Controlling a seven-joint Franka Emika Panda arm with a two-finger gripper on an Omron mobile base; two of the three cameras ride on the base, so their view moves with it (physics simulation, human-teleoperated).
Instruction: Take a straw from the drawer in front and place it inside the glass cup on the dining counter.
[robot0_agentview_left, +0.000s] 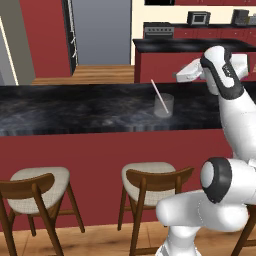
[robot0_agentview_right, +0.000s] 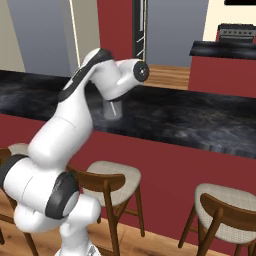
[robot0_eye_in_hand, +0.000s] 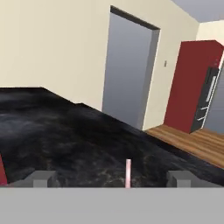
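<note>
One straw (robot0_agentview_left: 159, 95) is standing tilted inside the glass cup (robot0_agentview_left: 164, 106), its upper end leaning out past the rim toward the left in the left base view. That cup is sitting on the dining counter (robot0_agentview_left: 75, 112), glossy black stone over a dark red base. Above it the gripper (robot0_eye_in_hand: 113, 179) is hovering with its fingertips (robot0_eye_in_hand: 41, 178) spread wide apart, the pink straw top rising between them, touching neither. Three wooden stools (robot0_agentview_left: 147, 182) are standing below the counter.
</note>
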